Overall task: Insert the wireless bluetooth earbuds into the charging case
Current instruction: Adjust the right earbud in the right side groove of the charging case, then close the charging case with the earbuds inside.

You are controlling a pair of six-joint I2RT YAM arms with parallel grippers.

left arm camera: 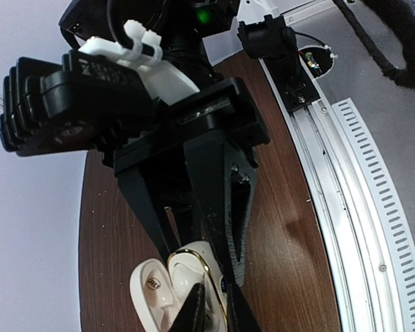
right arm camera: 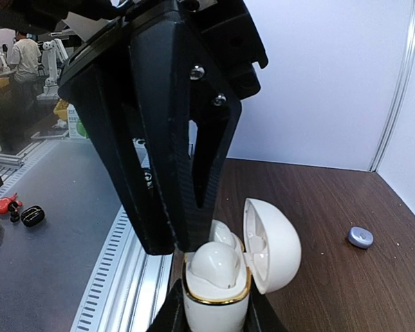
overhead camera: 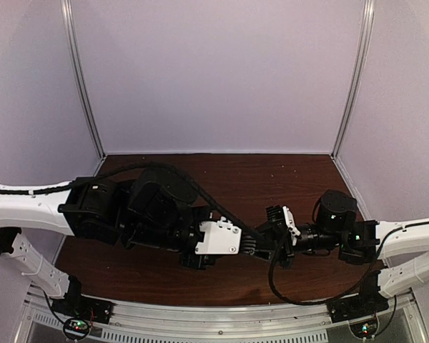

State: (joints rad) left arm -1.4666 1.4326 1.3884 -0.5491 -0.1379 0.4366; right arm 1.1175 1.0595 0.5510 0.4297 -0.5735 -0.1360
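Two-arm workspace, three views. The arms meet head-on over the near half of the dark wooden table. The right gripper is clamped on the charging case, with one finger against each flank of the white, gold-rimmed body. The lid is hinged open and stands to the right of the body in the right wrist view. The left gripper faces the open case, its two fingers drawn almost together and their tips just at the case's mouth. Nothing can be made out between them, and whether they pinch anything cannot be told. White rounded forms rise past the gold rim; these are seated earbuds. One bluish-purple, puck-like object lies loose on the table, well apart from the case and near the side wall. In the left wrist view the case sits low in the frame between the right gripper's fingers, with the slotted rail running along the table's edge nearby.
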